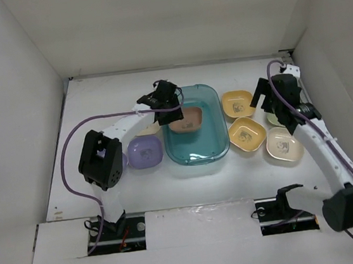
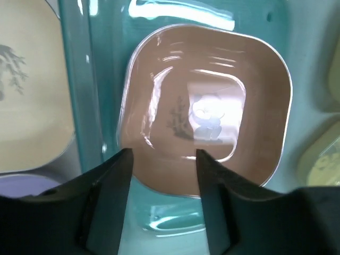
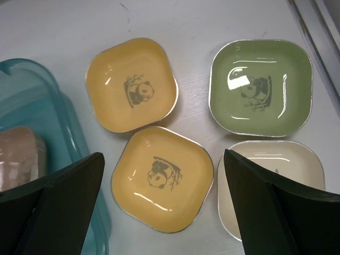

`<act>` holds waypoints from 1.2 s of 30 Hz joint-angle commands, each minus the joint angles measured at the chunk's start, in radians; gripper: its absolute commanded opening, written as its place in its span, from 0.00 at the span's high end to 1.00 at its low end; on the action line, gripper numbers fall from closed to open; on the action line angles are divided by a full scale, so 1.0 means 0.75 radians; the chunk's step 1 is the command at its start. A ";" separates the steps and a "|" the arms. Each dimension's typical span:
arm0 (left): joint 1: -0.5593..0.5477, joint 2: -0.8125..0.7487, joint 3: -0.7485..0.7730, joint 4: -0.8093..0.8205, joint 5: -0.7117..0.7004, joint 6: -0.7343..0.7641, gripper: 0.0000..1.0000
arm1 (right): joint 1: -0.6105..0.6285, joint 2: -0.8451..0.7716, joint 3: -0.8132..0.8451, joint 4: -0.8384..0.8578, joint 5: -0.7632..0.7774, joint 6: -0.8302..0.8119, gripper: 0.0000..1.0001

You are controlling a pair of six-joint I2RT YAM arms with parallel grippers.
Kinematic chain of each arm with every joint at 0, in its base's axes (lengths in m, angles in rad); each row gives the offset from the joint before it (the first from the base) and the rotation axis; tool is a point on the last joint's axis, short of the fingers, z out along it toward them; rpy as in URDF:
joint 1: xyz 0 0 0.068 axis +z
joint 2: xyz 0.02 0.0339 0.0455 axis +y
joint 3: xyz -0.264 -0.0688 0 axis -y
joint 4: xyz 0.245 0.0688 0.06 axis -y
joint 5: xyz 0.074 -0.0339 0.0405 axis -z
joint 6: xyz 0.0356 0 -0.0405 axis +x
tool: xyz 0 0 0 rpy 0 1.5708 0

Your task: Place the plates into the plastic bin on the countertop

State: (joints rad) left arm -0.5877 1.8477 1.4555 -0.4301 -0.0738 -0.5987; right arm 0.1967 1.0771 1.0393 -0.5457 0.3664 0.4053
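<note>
The teal plastic bin (image 1: 198,143) stands mid-countertop. A brown plate (image 1: 186,119) lies inside it, and also shows in the left wrist view (image 2: 212,101). My left gripper (image 1: 163,98) is open just above the brown plate's near rim (image 2: 164,156), its fingers not pressing it. Left of the bin lie a purple plate (image 1: 144,152) and a cream plate (image 1: 149,128) partly under my left arm. Right of the bin lie two yellow-orange plates (image 3: 131,85) (image 3: 162,178), a green plate (image 3: 260,87) and a cream plate (image 3: 276,164). My right gripper (image 3: 164,186) is wide open and empty above the nearer yellow-orange plate.
White walls enclose the countertop (image 1: 169,184) on three sides. A metal rail (image 1: 175,66) runs along the far edge. The bin's left wall (image 2: 79,106) stands between the brown plate and the cream plate (image 2: 26,95). My right arm (image 1: 321,144) stretches along the right side.
</note>
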 commanded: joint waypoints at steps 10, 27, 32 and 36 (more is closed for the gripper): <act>0.000 -0.312 -0.002 0.148 0.180 0.033 0.00 | -0.205 0.729 0.444 0.241 -0.408 -0.170 0.03; 0.068 -0.635 0.058 -0.101 0.033 0.150 0.00 | -0.270 1.192 0.598 0.188 -0.397 -0.144 0.16; 0.068 -0.623 0.029 -0.101 0.047 0.150 0.00 | -0.283 1.284 0.627 0.175 -0.409 -0.144 0.30; 0.068 -0.623 0.017 -0.101 0.047 0.150 0.00 | -0.283 1.311 0.663 0.190 -0.409 -0.144 0.62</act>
State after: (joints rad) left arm -0.5354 1.3853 1.4784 -0.5102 -0.0349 -0.5018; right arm -0.0071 2.0567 1.4780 -0.4274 0.0692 0.2939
